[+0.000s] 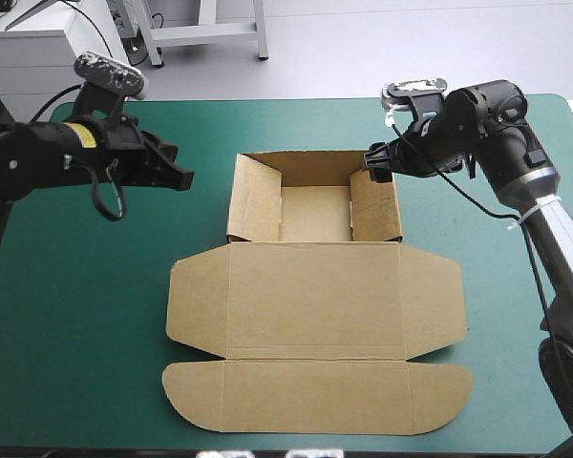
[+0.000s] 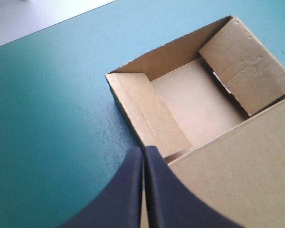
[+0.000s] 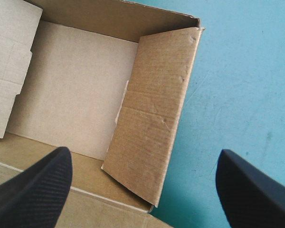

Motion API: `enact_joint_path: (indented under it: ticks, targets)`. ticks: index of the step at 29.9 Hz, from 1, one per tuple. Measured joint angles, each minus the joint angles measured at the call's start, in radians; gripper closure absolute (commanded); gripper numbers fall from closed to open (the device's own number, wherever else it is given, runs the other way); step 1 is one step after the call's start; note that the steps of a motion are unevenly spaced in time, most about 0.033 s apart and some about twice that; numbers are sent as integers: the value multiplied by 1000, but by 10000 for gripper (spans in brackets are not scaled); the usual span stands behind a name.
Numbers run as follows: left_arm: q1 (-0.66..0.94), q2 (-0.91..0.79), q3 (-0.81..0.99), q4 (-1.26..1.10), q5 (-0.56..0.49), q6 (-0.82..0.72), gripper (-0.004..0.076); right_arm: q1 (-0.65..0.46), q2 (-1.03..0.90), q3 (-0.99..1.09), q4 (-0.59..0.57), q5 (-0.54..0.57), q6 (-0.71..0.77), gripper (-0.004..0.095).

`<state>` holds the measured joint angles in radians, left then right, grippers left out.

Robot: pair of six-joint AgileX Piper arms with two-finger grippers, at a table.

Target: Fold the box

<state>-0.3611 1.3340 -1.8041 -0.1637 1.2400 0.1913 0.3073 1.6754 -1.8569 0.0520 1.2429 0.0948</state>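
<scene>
The brown box [image 1: 315, 296] lies mid-table as an open tray [image 1: 315, 212] at the back, with its lid and rounded front flap spread flat toward the front edge. Both side flaps lean inward over the tray floor: the left flap [image 2: 152, 116] and the right flap [image 3: 152, 118]. My left gripper [image 1: 183, 177] hovers left of the tray's left wall. It is shut with nothing in it, and its tip [image 2: 144, 149] sits well above the table. My right gripper [image 1: 377, 162] hangs open [image 3: 142, 151] above the tray's right wall, touching nothing.
The teal-green cover [image 1: 76, 315] surrounds the box on both sides. The rounded front flap [image 1: 315, 396] reaches close to the table's front edge. A strip of cover separates the tray's back wall from the far edge.
</scene>
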Motion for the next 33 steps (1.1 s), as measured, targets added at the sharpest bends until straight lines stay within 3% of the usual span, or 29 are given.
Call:
enact_joint_path:
  ticks: [19,27,29,33]
  targets:
    - [0,-575,743,115,0,-2,732,0,155,0,-52,-15,-1,140]
    - [0,-755,912,117,0,-26,732,0,281,0,-72,-39,-3,154]
    - [0,-784,922,116,0,-26,732,0,309,0,-72,-46,-3,218]
    - [0,-804,923,116,0,-27,732,0,343,0,-72,-56,-3,518]
